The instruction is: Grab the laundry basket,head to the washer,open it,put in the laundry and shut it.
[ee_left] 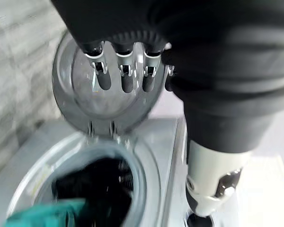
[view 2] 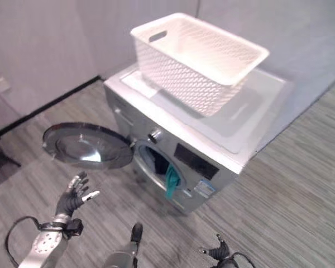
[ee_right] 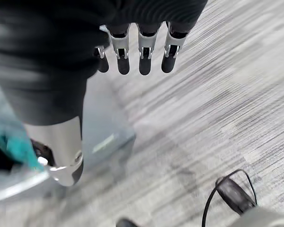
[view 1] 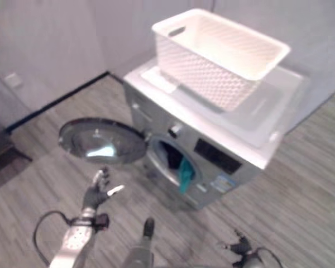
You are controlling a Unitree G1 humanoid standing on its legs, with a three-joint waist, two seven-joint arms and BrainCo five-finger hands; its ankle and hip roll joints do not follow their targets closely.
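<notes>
Underfoot, grey wood-grain floor [view 2: 301,167] meets pale walls [view 2: 39,39] with a dark skirting strip. One silver washer [view 2: 212,151] stands on the floor near the wall. One white laundry basket [view 2: 198,53] sits on the washer's top, toward its rear left corner. One round door [view 2: 86,146] hangs swung out to the washer's left side. Dark laundry fills the drum opening, with one teal cloth [view 2: 171,181] draped over its lower rim. Left hand [view 2: 73,196] is below the door, released, fingers spread. Right hand [ee_right: 132,47] is low over the floor, fingers straight, holding nothing.
</notes>
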